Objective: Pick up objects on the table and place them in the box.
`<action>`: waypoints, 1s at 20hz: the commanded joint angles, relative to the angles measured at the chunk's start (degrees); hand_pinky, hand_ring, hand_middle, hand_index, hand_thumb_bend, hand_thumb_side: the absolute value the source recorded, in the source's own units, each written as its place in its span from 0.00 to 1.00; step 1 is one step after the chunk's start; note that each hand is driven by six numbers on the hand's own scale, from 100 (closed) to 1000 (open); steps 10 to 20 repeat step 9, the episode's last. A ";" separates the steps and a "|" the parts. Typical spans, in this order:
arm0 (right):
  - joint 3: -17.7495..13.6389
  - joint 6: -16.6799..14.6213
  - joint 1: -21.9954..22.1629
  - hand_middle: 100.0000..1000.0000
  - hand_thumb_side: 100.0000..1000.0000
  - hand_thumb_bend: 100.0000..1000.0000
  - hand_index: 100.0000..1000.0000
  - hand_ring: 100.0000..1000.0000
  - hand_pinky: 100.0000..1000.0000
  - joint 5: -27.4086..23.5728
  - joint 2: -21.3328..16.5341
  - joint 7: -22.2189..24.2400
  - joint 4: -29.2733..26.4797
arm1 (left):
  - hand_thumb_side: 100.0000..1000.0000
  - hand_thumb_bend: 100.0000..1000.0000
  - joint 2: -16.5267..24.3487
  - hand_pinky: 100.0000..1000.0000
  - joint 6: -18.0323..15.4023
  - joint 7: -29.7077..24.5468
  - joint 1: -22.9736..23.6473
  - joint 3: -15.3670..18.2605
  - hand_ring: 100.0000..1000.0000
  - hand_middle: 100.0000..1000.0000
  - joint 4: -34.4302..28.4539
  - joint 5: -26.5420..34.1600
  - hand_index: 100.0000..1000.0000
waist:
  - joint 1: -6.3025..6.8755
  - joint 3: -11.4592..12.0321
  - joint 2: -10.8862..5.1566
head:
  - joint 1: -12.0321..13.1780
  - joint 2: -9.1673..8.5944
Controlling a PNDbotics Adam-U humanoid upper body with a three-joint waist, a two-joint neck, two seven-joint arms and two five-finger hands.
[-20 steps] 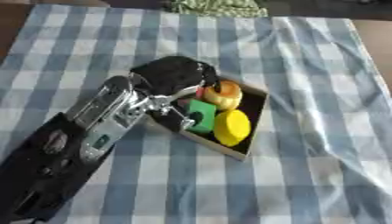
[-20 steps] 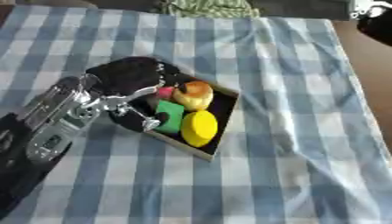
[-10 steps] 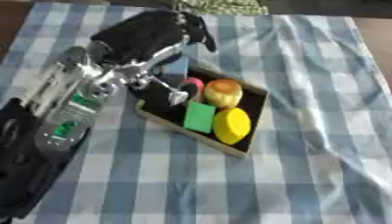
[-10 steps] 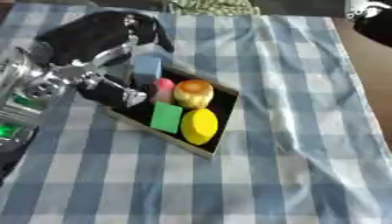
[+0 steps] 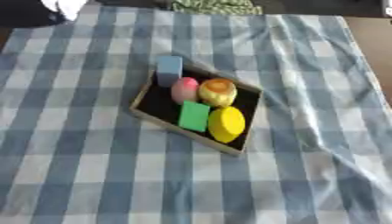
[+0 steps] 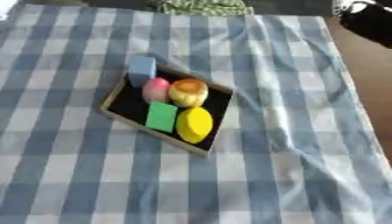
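- Left eye view is showing the box (image 5: 150, 114) near the middle of the surface (image 5: 92, 175), holding a blue block (image 5: 169, 70), a pink piece (image 5: 183, 89), an orange-yellow round thing (image 5: 217, 91), a green block (image 5: 194, 116) and a yellow cylinder (image 5: 226, 124).
- Robot's left arm, over the box a moment ago, is now gone; neither hand is fully showing, so their state cannot be told.
- Nothing loose is lying on the checked cloth (image 5: 306, 87); the task is looking finished.

The tablecloth (image 5: 92, 175) runs off the bottom and left edges. At twelve o'clock a green patterned cloth (image 5: 217, 6) is cut by the top edge. At eleven o'clock a dark and white shape (image 5: 38, 11) is cropped and too blurred to name; another sits at one o'clock (image 6: 367, 19).
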 commanded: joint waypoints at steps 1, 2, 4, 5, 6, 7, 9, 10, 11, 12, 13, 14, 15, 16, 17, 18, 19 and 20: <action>-1.22 -0.04 -0.12 0.59 0.13 0.00 0.70 0.79 0.78 0.15 -1.91 -0.95 -1.74 | 0.04 0.16 4.20 0.85 -0.98 7.54 2.96 4.38 0.71 0.64 -0.86 6.35 0.76 | -0.21 0.17 -2.11 | -0.51 -0.69; -1.31 -0.03 -0.01 0.59 0.13 0.00 0.70 0.79 0.78 0.08 -1.83 -1.20 -1.99 | 0.06 0.16 4.70 0.85 -1.51 9.72 4.87 5.38 0.71 0.64 -0.86 7.90 0.77 | -0.32 0.20 -2.07 | -0.57 -0.78; -1.51 -0.01 0.30 0.59 0.14 0.00 0.70 0.79 0.78 -0.10 -1.67 -1.76 -2.43 | 0.10 0.13 5.23 0.85 -2.77 13.34 8.80 7.05 0.71 0.64 -0.86 10.42 0.77 | -0.59 0.21 -2.01 | -0.85 -0.96; -1.60 0.01 0.44 0.59 0.14 0.00 0.70 0.79 0.78 -0.22 -1.56 -2.05 -2.60 | 0.14 0.11 5.30 0.85 -3.41 14.71 10.52 7.67 0.71 0.64 -0.86 11.35 0.77 | -0.72 0.19 -1.98 | -1.03 -1.00; -1.71 -0.01 0.58 0.59 0.14 0.00 0.70 0.79 0.78 -0.33 -1.43 -2.35 -2.71 | 0.15 0.11 5.20 0.85 -4.12 15.99 12.40 8.31 0.71 0.64 -0.86 12.13 0.78 | -0.87 0.16 -1.96 | -1.22 -1.03; -1.80 -0.06 0.60 0.59 0.15 0.00 0.70 0.79 0.78 -0.44 -1.31 -2.64 -2.76 | 0.16 0.10 5.03 0.85 -4.44 17.21 14.17 8.97 0.71 0.64 -0.86 12.62 0.78 | -0.99 0.14 -1.94 | -1.36 -1.06; -1.87 -0.07 0.39 0.59 0.16 0.00 0.70 0.79 0.78 -0.66 -1.00 -3.15 -2.79 | 0.19 0.09 4.24 0.85 -6.07 19.55 17.13 10.12 0.70 0.64 -0.86 13.67 0.78 | -1.19 0.14 -1.91 | -1.43 -1.10; -1.87 -0.07 0.39 0.59 0.16 0.00 0.70 0.79 0.78 -0.66 -1.00 -3.15 -2.79 | 0.19 0.09 4.24 0.85 -6.07 19.55 17.13 10.12 0.70 0.64 -0.86 13.67 0.78 | -1.19 0.14 -1.91 | -1.43 -1.10; -1.87 -0.07 0.39 0.59 0.16 0.00 0.70 0.79 0.78 -0.66 -1.00 -3.15 -2.79 | 0.19 0.09 4.24 0.85 -6.07 19.55 17.13 10.12 0.70 0.64 -0.86 13.67 0.78 | -1.19 0.14 -1.91 | -1.43 -1.10; -1.87 -0.07 0.39 0.59 0.16 0.00 0.70 0.79 0.78 -0.66 -1.00 -3.15 -2.79 | 0.19 0.09 4.24 0.85 -6.07 19.55 17.13 10.12 0.70 0.64 -0.86 13.67 0.78 | -1.19 0.14 -1.91 | -1.43 -1.10; -1.87 -0.07 0.39 0.59 0.16 0.00 0.70 0.79 0.78 -0.66 -1.00 -3.15 -2.79 | 0.19 0.09 4.24 0.85 -6.07 19.55 17.13 10.12 0.70 0.64 -0.86 13.67 0.78 | -1.19 0.14 -1.91 | -1.43 -1.10; -1.87 -0.07 0.39 0.59 0.16 0.00 0.70 0.79 0.78 -0.66 -1.00 -3.15 -2.79 | 0.19 0.09 4.24 0.85 -6.07 19.55 17.13 10.12 0.70 0.64 -0.86 13.67 0.78 | -1.19 0.14 -1.91 | -1.43 -1.10; -1.87 -0.07 0.39 0.59 0.16 0.00 0.70 0.79 0.78 -0.66 -1.00 -3.15 -2.79 | 0.19 0.09 4.24 0.85 -6.07 19.55 17.13 10.12 0.70 0.64 -0.86 13.67 0.78 | -1.19 0.14 -1.91 | -1.43 -1.10; -1.87 -0.07 0.39 0.59 0.16 0.00 0.70 0.79 0.78 -0.66 -1.00 -3.15 -2.79 | 0.19 0.09 4.24 0.85 -6.07 19.55 17.13 10.12 0.70 0.64 -0.86 13.67 0.78 | -1.19 0.14 -1.91 | -1.43 -1.10; -1.87 -0.07 0.39 0.59 0.16 0.00 0.70 0.79 0.78 -0.66 -1.00 -3.15 -2.79 | 0.19 0.09 4.24 0.85 -6.07 19.55 17.13 10.12 0.70 0.64 -0.86 13.67 0.78 | -1.19 0.14 -1.91 | -1.43 -1.10; -1.87 -0.07 0.39 0.59 0.16 0.00 0.70 0.79 0.78 -0.66 -1.00 -3.15 -2.79 | 0.19 0.09 4.24 0.85 -6.07 19.55 17.13 10.12 0.70 0.64 -0.86 13.67 0.78 | -1.19 0.14 -1.91 | -1.43 -1.10; -1.87 -0.07 0.39 0.59 0.16 0.00 0.70 0.79 0.78 -0.66 -1.00 -3.15 -2.79 | 0.19 0.09 4.24 0.85 -6.07 19.55 17.13 10.12 0.70 0.64 -0.86 13.67 0.78 | -1.19 0.14 -1.91 | -1.43 -1.10; -1.87 -0.07 0.39 0.59 0.16 0.00 0.70 0.79 0.78 -0.66 -1.00 -3.15 -2.79 | 0.19 0.09 4.24 0.85 -6.07 19.55 17.13 10.12 0.70 0.64 -0.86 13.67 0.78 | -1.19 0.14 -1.91 | -1.43 -1.10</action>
